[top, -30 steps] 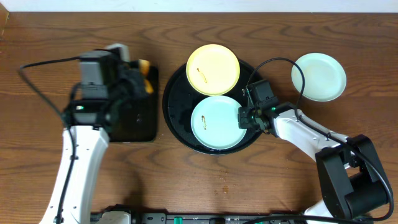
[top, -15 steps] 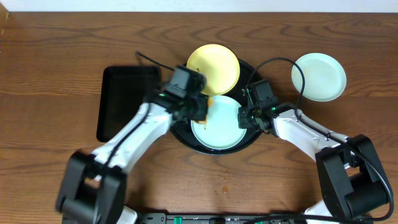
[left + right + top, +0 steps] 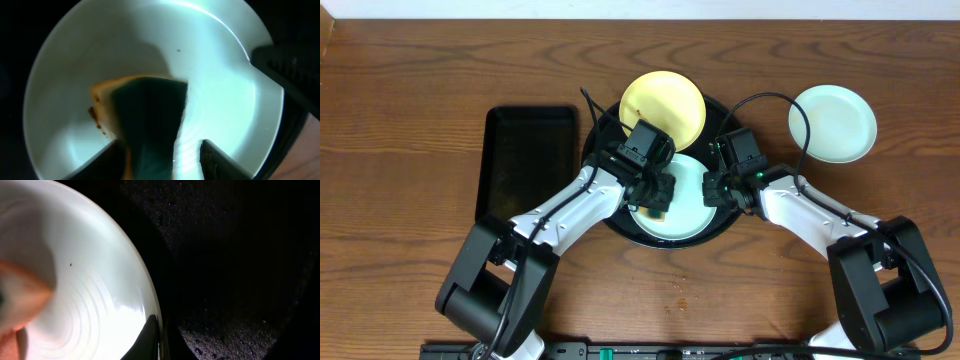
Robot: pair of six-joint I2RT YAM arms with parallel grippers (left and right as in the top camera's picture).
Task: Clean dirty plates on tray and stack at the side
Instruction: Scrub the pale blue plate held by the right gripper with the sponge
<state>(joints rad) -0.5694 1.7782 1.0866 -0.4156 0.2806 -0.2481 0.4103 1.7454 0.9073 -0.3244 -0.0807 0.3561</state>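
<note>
A mint-green plate (image 3: pixel 690 215) lies on the round black tray (image 3: pixel 712 222), in front of a pale yellow plate (image 3: pixel 663 108). My left gripper (image 3: pixel 657 192) hangs low over the mint plate. In the left wrist view the gripper (image 3: pixel 160 145) is open. A dark green and orange sponge (image 3: pixel 145 115) rests on the plate (image 3: pixel 215 75) against the left finger, with a gap to the right one. A brown smear (image 3: pixel 95 117) shows beside the sponge. My right gripper (image 3: pixel 718 187) is shut on that plate's right rim (image 3: pixel 150 300). Another mint plate (image 3: pixel 832 123) sits on the table at the right.
A rectangular black tray (image 3: pixel 527 165) lies on the wooden table left of the round one. The right arm's cable (image 3: pixel 790 105) loops between the round tray and the side plate. The left arm stretches from the front left across the round tray's rim.
My left arm has swung from the rectangular tray over to the round tray, carrying the sponge onto the mint plate, and its jaws have parted. The right gripper and the plates have not moved.
</note>
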